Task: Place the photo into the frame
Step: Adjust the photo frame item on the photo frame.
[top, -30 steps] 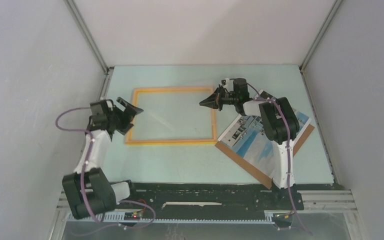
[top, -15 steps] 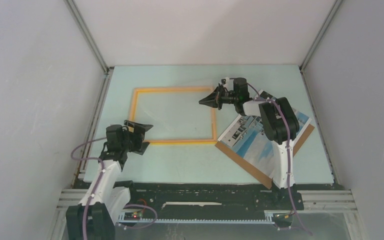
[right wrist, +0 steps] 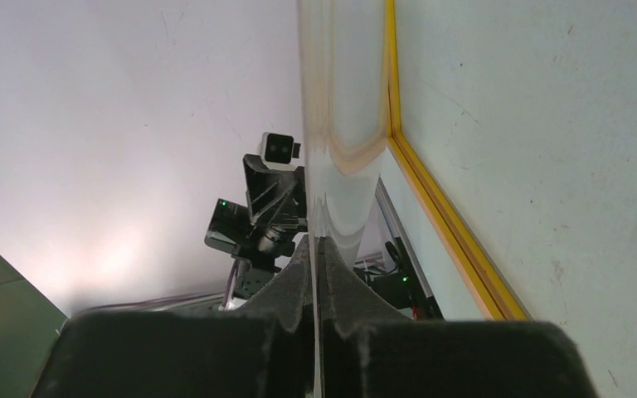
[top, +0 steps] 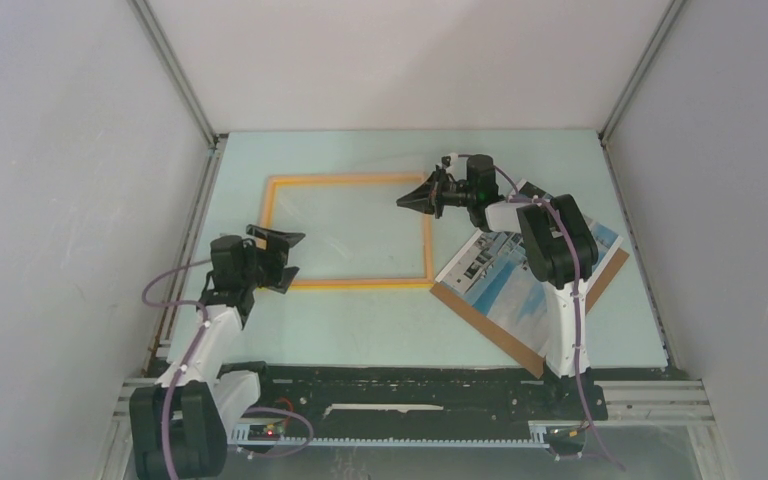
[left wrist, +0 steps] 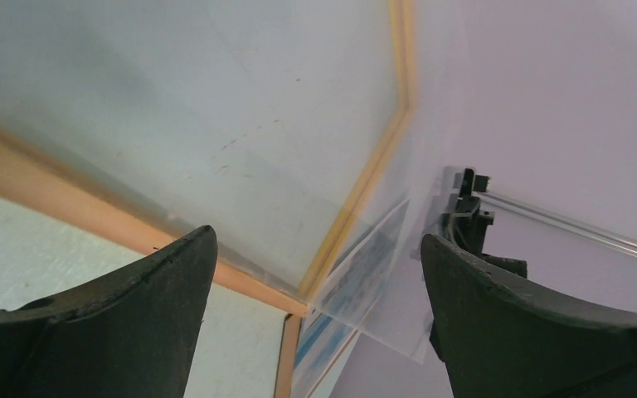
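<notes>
The frame (top: 360,284), a thin yellow-orange rim, lies flat in the middle of the table. My right gripper (top: 403,202) is above its far right corner, shut on the edge of a clear pane (right wrist: 340,124) that rises tilted off the frame (right wrist: 440,215). My left gripper (top: 295,257) is open and empty at the frame's near left corner. In the left wrist view the jaws (left wrist: 315,236) stand wide apart over the rim (left wrist: 50,186), with the lifted pane (left wrist: 390,274) beyond. The photo (top: 505,280) lies picture-side up to the right of the frame, partly under the right arm.
A brown backing board (top: 490,330) lies under the photo, angled, reaching toward the table's near right. White walls enclose the table on three sides. A black rail (top: 410,385) runs along the near edge by the arm bases.
My left arm swung back from the frame's left edge to its near left corner, then edged slightly forward. The right gripper has held almost still with the pane.
</notes>
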